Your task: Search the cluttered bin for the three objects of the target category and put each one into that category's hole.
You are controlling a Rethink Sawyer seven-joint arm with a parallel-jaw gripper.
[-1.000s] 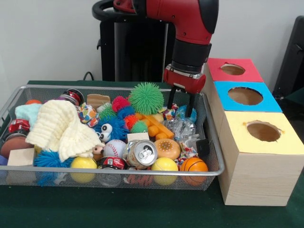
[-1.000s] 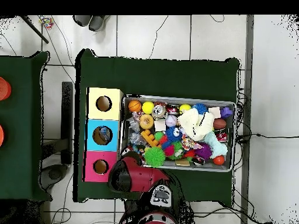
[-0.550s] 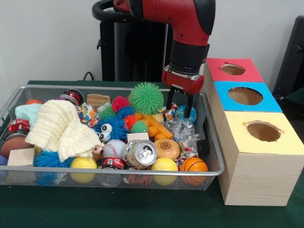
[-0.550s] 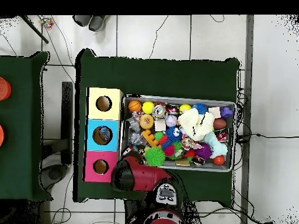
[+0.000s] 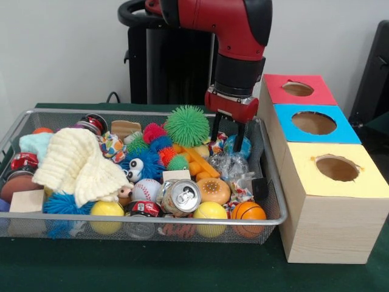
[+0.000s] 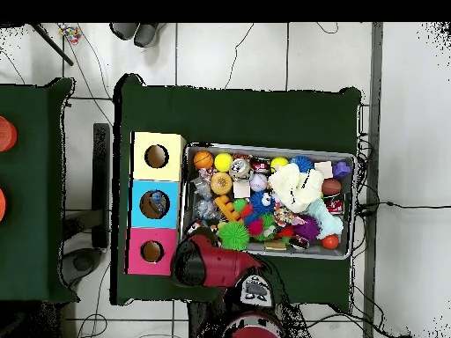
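Arm (image 5: 234, 55) slightly leftward (three boxes (image 5: 313, 123))

Overhead: pincer under red arm (image 6: 207, 267); bin (image 5: 275, 182) not cropped.

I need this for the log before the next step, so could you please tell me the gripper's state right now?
Gripper: open, holding nothing, fingers apart above the clutter at the wire bin's far end, beside the green spiky ball.
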